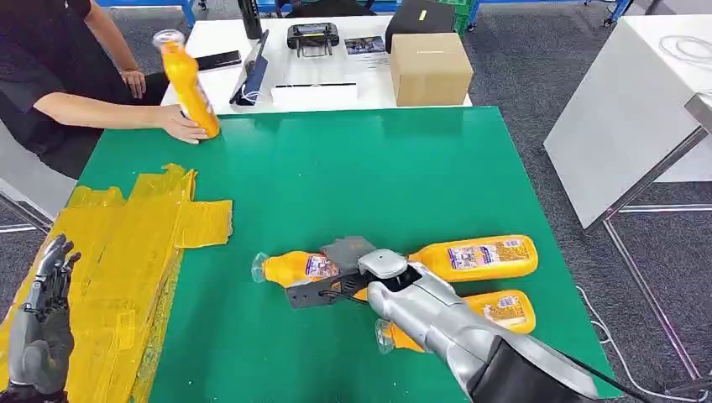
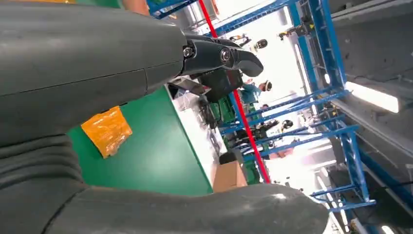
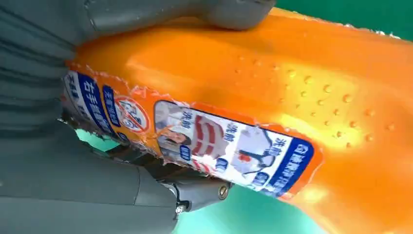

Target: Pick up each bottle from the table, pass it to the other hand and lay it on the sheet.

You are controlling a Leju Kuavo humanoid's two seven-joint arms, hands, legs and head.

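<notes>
The right hand (image 1: 342,270) is positioned over the green desk (image 1: 369,176), with its fingers (image 3: 195,192) closed around an orange plastic bottle with a blue-and-white label (image 1: 294,268). In the right wrist view, the thick grey thumb (image 3: 229,9) is seen pressed on one side of the bottle body (image 3: 272,83) and the darker fingers are wrapped under the opposite side, so the bottle is held. In the head view, this bottle lies on its side, with its clear cap pointed away from the fingers toward the yellow sheet (image 1: 117,252).

Two further orange plastic bottles lie on the desk behind the right hand, along the silver forearm: a second orange bottle (image 1: 479,257) just beside the wrist, and a third orange bottle (image 1: 499,309) partly covered by the arm.

The left hand (image 1: 44,323) is raised over the crumpled yellow sheet, well apart from the right hand. Its fingers (image 2: 219,53) are spread apart and extended, and nothing is held in them.

At the far edge of the desk, well apart from both hands, a fourth orange bottle (image 1: 189,80) is held tilted by a person's hand (image 1: 183,126). Beyond the desk, a brown cardboard box (image 1: 430,67) stands on a white table (image 1: 336,84).
</notes>
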